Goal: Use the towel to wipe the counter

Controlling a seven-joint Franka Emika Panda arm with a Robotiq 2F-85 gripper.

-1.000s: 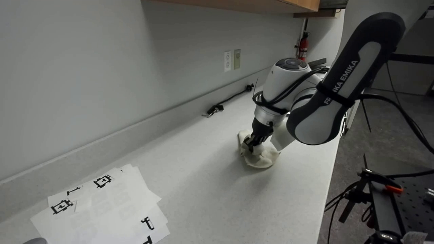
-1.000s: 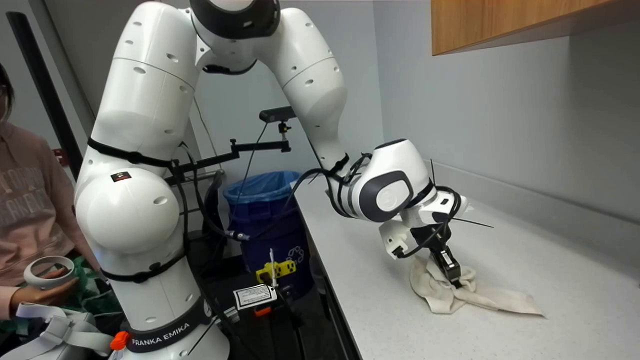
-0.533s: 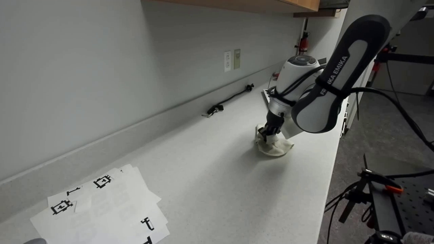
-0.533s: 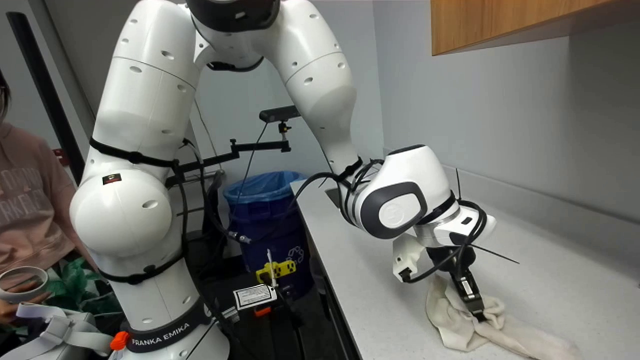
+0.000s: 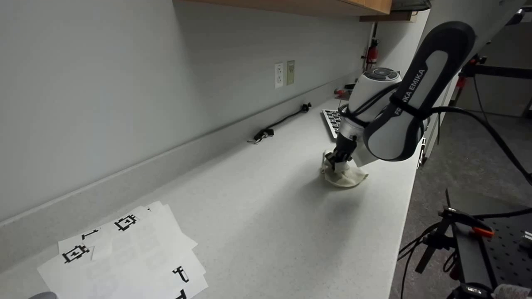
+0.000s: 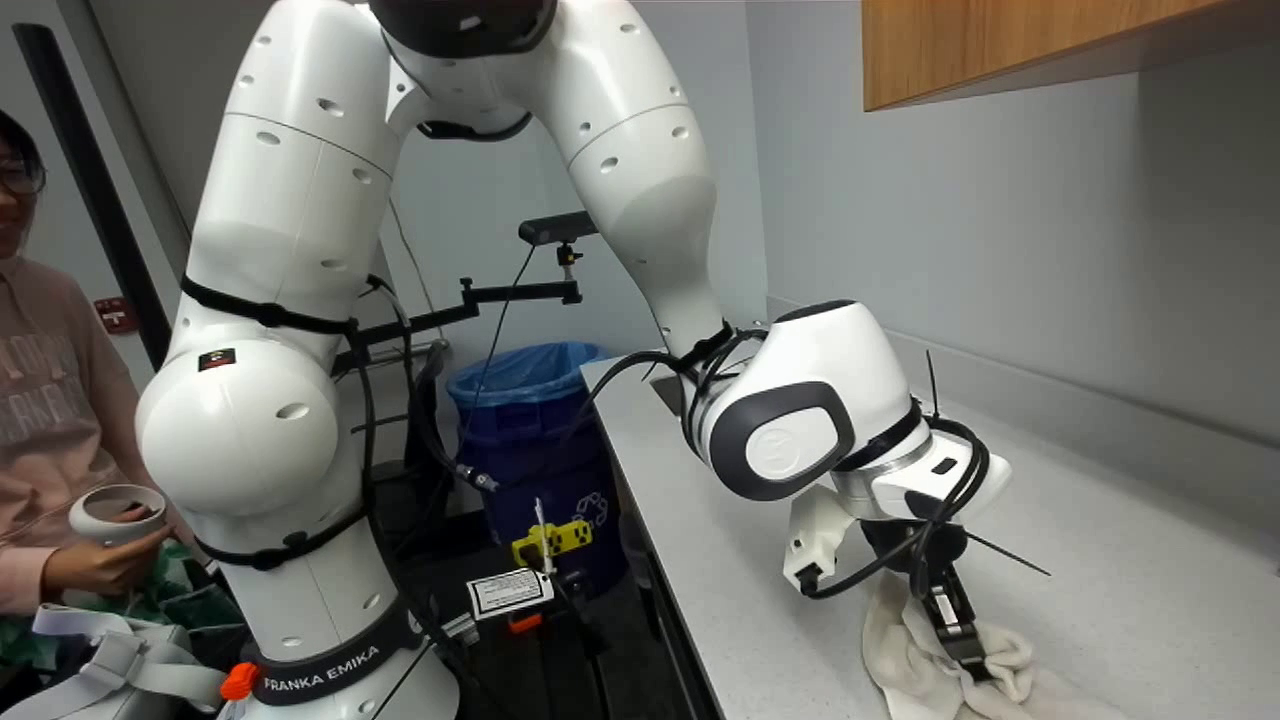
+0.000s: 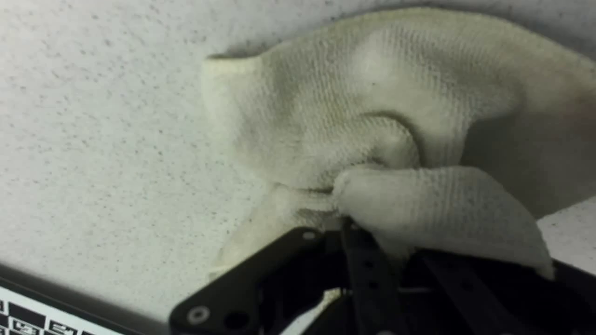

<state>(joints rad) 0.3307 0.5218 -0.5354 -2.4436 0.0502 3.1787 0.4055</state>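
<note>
The cream-coloured towel point(image 5: 348, 177) lies bunched on the light speckled counter point(image 5: 257, 216). It also shows in an exterior view point(image 6: 897, 655), cut off by the lower edge, and fills much of the wrist view point(image 7: 326, 97). My gripper point(image 5: 337, 165) points down at the towel and is shut on a fold of it, low over the counter. In an exterior view the gripper point(image 6: 972, 668) is sunk among the folds. In the wrist view the fingertips point(image 7: 342, 227) pinch the cloth, and a flap covers one finger.
White sheets with black markings point(image 5: 133, 257) lie at the counter's near end. A black-and-white patterned board point(image 5: 331, 121) lies behind the gripper, also in the wrist view point(image 7: 37, 316). A black cord point(image 5: 266, 133) lies by the wall. A wooden cabinet point(image 6: 1000, 50) hangs above.
My gripper and the towel have slid along the counter, away from the marked sheets and towards the patterned board, which has come into sight. The towel remains in the gripper.
</note>
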